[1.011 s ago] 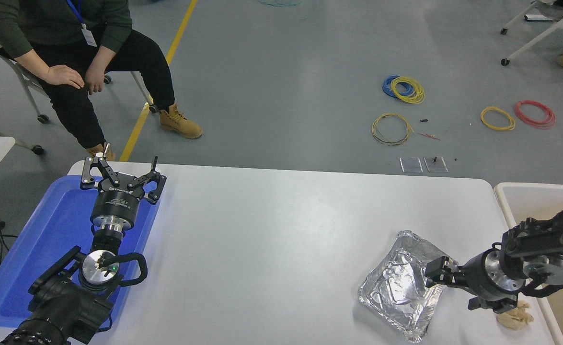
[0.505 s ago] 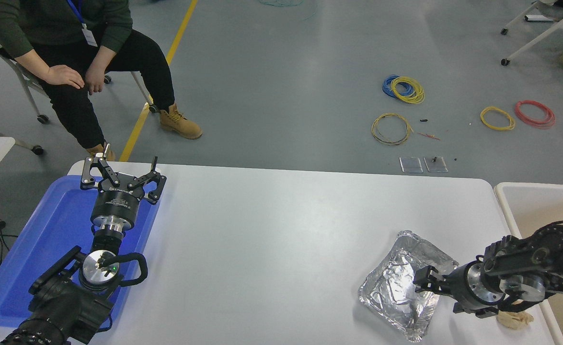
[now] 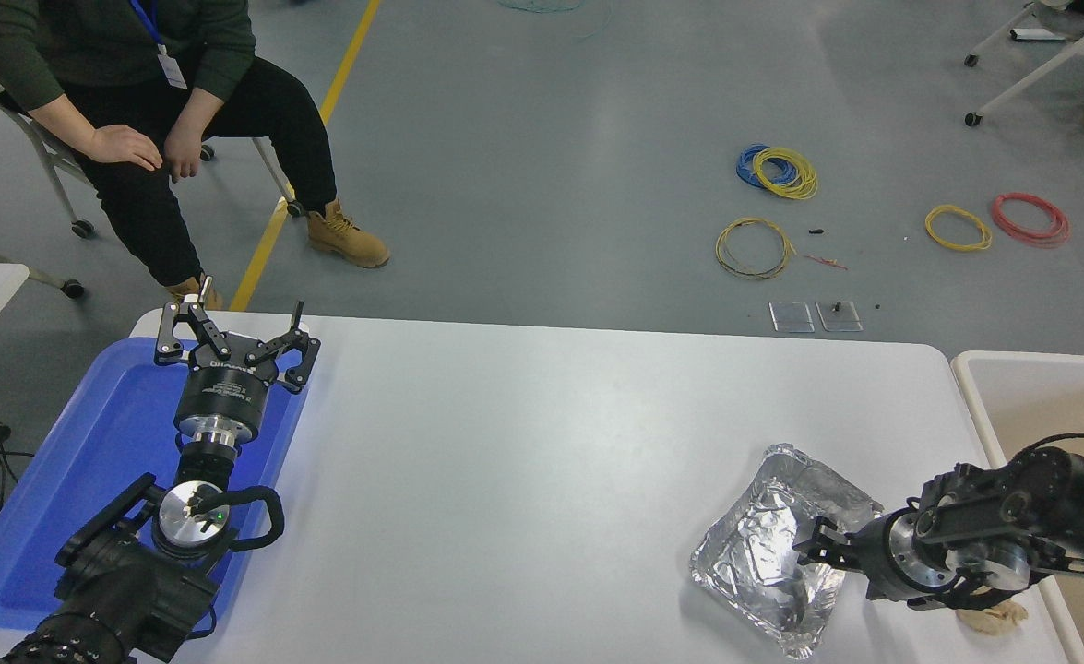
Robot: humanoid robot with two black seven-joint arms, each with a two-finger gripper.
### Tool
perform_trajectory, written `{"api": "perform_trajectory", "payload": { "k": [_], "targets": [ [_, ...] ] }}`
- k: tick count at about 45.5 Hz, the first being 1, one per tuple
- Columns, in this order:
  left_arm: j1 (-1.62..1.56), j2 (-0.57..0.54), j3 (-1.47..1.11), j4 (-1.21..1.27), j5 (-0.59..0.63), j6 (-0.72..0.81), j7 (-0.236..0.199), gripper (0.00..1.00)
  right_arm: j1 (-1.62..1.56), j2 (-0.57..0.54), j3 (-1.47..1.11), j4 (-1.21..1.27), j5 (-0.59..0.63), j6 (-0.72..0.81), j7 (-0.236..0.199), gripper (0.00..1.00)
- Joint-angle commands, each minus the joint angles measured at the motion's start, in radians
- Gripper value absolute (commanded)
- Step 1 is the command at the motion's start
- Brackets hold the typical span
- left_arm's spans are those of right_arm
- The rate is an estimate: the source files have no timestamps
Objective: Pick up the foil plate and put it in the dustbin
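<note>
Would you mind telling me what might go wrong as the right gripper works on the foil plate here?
1. The right gripper meets the foil plate low, from above; thin wrinkled foil may crumple or skid rather than lift.
2. The tissue wad lies under the wrist and could be dragged along.
3. The dustbin rim stands close; a swinging plate might catch it.

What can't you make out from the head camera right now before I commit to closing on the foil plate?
- Right gripper: seen end-on over the foil plate; its own body hides whether the fingers are open or touch the foil.
- Dustbin: cut off by the right edge, and the right arm covers part of it; its contents cannot be seen.
- Tissue wad: partly hidden under the right wrist.
- Left gripper: open, parked over the blue tray.
</note>
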Motion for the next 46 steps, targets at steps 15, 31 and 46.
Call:
{"api": "perform_trajectory", "payload": {
  "k": [15, 31, 46],
  "targets": [
    [0.0, 0.001, 0.0, 0.0, 0.0, 0.0, 0.0, 1.0, -0.004, 0.006, -0.034, -0.006, -0.068, -0.023, 0.001, 0.27],
    [0.0, 0.001, 0.0, 0.0, 0.0, 0.0, 0.0, 1.0, -0.004, 0.004, -0.042, -0.009, -0.079, -0.02, 0.002, 0.0],
    [0.0, 0.001, 0.0, 0.0, 0.0, 0.0, 0.0, 1.0, 0.051, -0.004, -0.086, 0.0, -0.081, -0.008, 0.004, 0.0]
  ]
}}
